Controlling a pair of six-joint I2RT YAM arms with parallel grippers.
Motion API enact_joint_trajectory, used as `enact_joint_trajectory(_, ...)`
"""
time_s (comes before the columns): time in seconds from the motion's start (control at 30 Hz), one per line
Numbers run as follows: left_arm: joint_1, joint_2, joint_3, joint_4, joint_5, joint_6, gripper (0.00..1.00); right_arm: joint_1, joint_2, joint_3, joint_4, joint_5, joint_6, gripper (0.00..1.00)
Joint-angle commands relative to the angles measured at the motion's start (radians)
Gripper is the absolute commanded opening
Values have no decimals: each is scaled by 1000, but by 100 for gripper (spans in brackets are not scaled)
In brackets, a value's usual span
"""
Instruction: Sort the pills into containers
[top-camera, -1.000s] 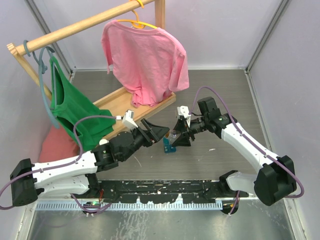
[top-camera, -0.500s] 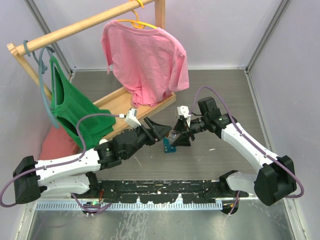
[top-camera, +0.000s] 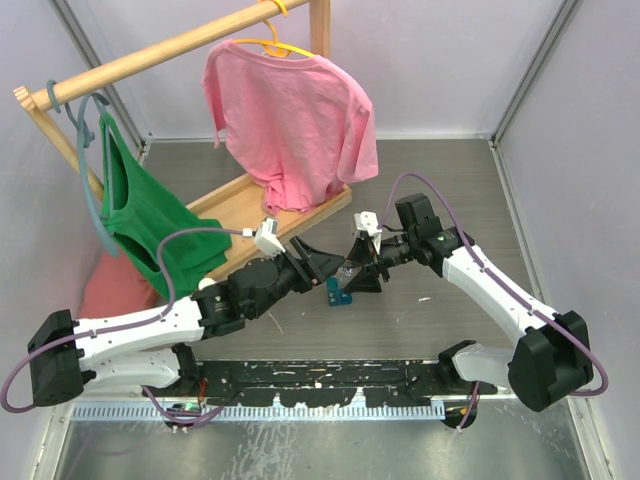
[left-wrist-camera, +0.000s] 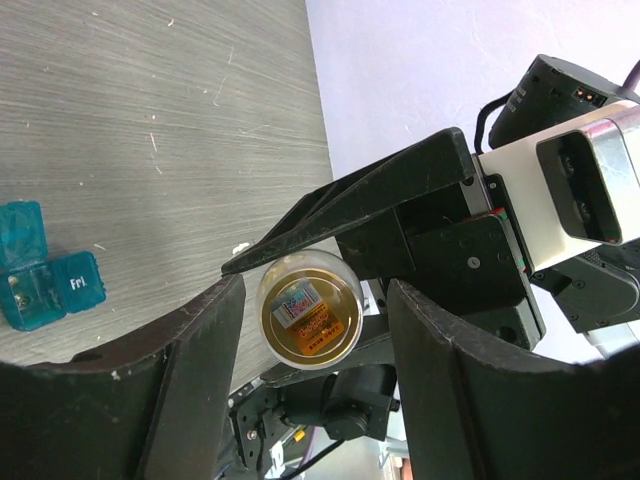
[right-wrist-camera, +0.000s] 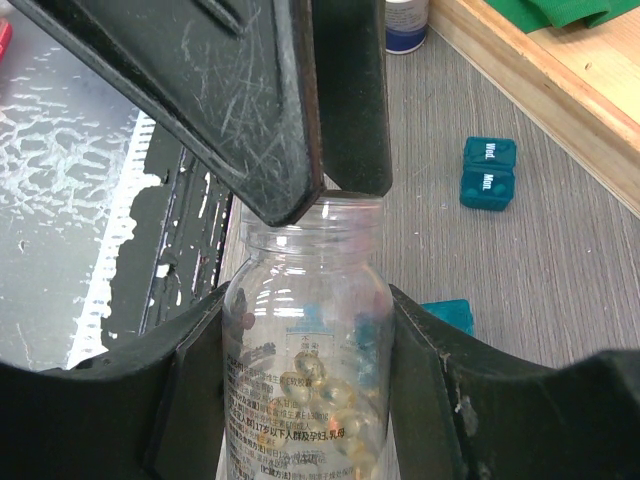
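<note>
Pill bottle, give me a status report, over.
Right gripper shut on pill bottle. Left gripper open around its top. Teal containers on table, one partly blocked by bottle and right gripper.

Pink cotton T-shirt (top-camera: 290, 110) on yellow hanger (top-camera: 270, 46), green top (top-camera: 150, 215) on grey-blue hanger (top-camera: 87, 165), both on light wooden rack (top-camera: 150, 55) far left, salmon cloth (top-camera: 105, 290) beneath, grey wood-grain worktop (top-camera: 430, 170).

Rim of bottle (right-wrist-camera: 305, 330) behind left fingers (right-wrist-camera: 235, 100)
</note>
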Motion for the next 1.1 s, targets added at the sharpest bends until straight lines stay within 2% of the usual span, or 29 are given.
enact_joint_trajectory(0.0, -5, 4, 37, 24, 8, -5, 59, -3, -19, 4, 35, -8, 9, 1)
enact_joint_trajectory(0.53, -3, 15, 29, 51, 81, 40, 40, -5, -17, 5, 38, -17, 17, 1)
enact_joint_trajectory(0.7, -3, 31, 10, 120, 146, 154, 32, -9, -16, 5, 40, -25, 22, 1)
enact_joint_trajectory(0.83, -2, 45, -3, 139, 232, 303, 30, -12, -15, 4, 43, -38, 29, 1)
enact_joint_trajectory(1.07, 28, 96, -188, 539, 525, 560, 31, -22, -19, 3, 42, -84, 32, 1)
